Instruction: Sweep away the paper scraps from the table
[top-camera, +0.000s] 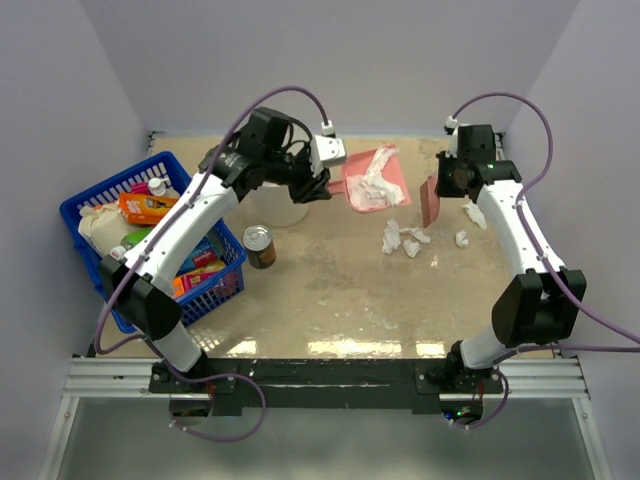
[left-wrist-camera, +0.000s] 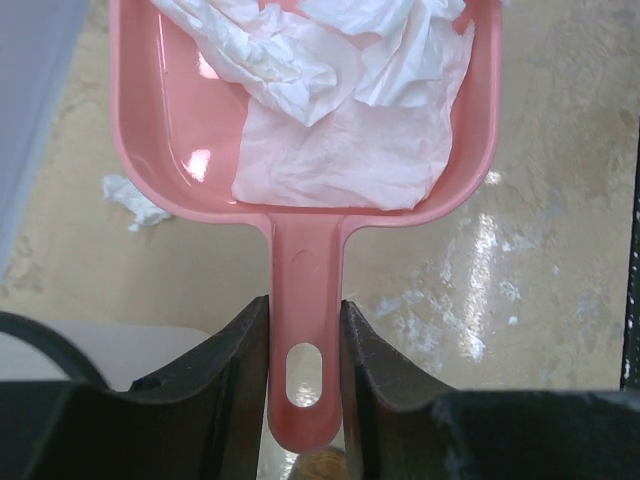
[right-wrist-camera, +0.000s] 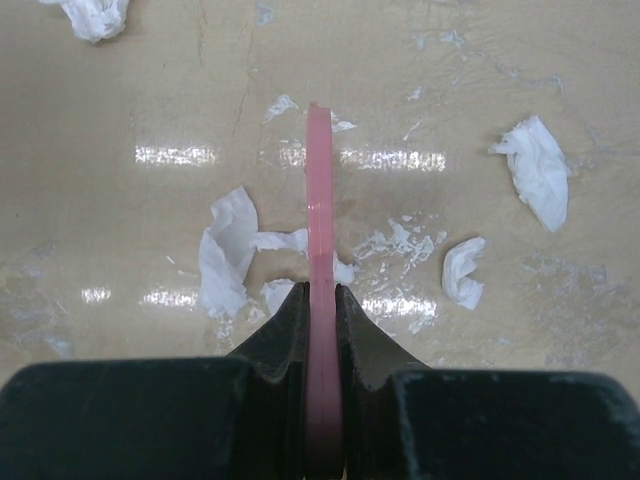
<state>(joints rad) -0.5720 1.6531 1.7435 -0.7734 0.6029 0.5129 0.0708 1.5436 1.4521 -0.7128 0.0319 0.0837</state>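
Observation:
My left gripper (top-camera: 322, 183) is shut on the handle of a pink dustpan (top-camera: 392, 186), held at the far middle of the beige table (top-camera: 330, 300). In the left wrist view, my gripper (left-wrist-camera: 305, 325) clamps the handle and the pan (left-wrist-camera: 190, 110) holds crumpled white paper (left-wrist-camera: 340, 150); one scrap (left-wrist-camera: 135, 200) lies on the table beside it. My right gripper (top-camera: 447, 183) is shut on a flat pink sweeper (top-camera: 431, 202), seen edge-on in the right wrist view (right-wrist-camera: 319, 180), jaws (right-wrist-camera: 320, 298) tight on it. Loose paper scraps (top-camera: 392, 237) (top-camera: 461, 238) lie near it, also in the right wrist view (right-wrist-camera: 228, 255) (right-wrist-camera: 540, 180) (right-wrist-camera: 462, 270).
A blue basket (top-camera: 92, 208) of groceries stands at the left. A tin can (top-camera: 259, 246) stands beside it and a white container (top-camera: 282, 208) sits under my left arm. Grey walls close in on three sides; a metal rail (top-camera: 330, 375) runs along the front.

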